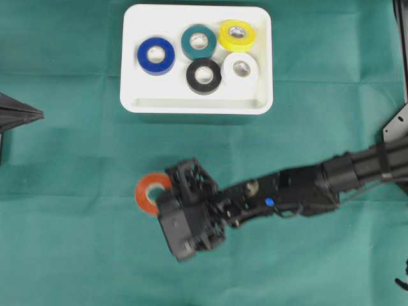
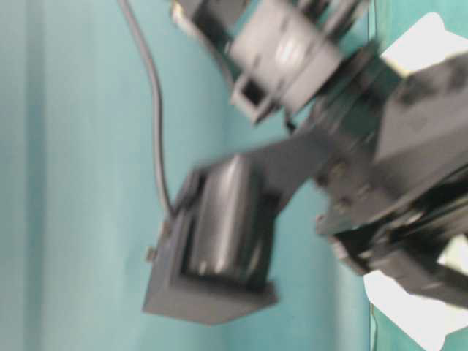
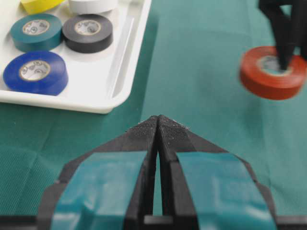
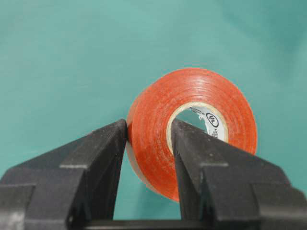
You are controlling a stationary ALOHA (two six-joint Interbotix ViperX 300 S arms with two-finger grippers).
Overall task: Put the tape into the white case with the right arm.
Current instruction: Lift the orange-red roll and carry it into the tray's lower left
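Much of the table-level view was taken up by blurred black arm parts, and neither the tape nor any fingertip could be made out there. In the overhead view the right gripper (image 1: 167,189) was largely covered by its own wrist housing, and only part of the red tape roll (image 1: 148,192) showed past it, at the left end of the right arm (image 1: 299,188). The left gripper (image 3: 158,125) was cut off at the left edge of the overhead view; in its own wrist view its teal-patched fingers were seen pressed together at the tips, holding nothing.

The red tape roll was clamped through its wall: one finger (image 4: 103,158) of the right gripper was seen on the outer face and the other inside the core hole, the fingers standing narrow on the band. The roll was seen over the green cloth (image 1: 70,242), below the white case (image 1: 196,103) in the overhead view and well apart from it. In the left wrist view its flat face was turned upward, the core axis roughly upright with a slight tilt.

In the white case, blue (image 1: 155,55), teal (image 1: 198,42), yellow (image 1: 236,34), black (image 1: 204,75) and white (image 1: 240,68) rolls were lying flat.
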